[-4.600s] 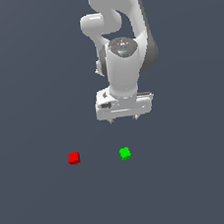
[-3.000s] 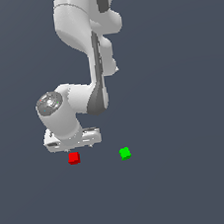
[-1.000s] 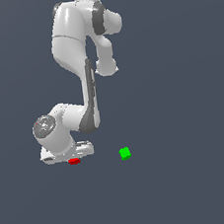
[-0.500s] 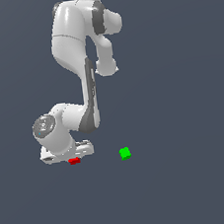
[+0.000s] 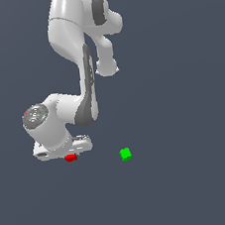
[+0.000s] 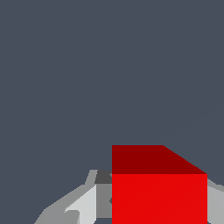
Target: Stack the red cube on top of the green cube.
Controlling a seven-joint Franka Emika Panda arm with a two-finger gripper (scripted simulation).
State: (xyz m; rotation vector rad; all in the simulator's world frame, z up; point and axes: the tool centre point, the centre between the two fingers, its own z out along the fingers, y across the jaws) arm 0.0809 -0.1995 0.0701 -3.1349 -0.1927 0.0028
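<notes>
The red cube [image 5: 70,158] shows as a small red patch just under my white gripper [image 5: 69,155], at the exterior view's left. In the wrist view the red cube [image 6: 159,192] fills the space between my fingers, and a grey fingertip [image 6: 103,197] presses against one side of it. The other finger [image 6: 215,202] sits against the opposite side, so the gripper is shut on the cube. The green cube [image 5: 125,154] lies by itself on the floor near the exterior view's middle, about a hand's width from the gripper.
The white arm [image 5: 81,63] rises above the gripper and bends back over it. Everything rests on a plain dark grey floor [image 5: 193,184], with no other objects in view.
The arm swung from above the middle to the exterior view's left and came down over the red cube. Over the last second it has moved up and a little to the left; the cube looks slightly higher.
</notes>
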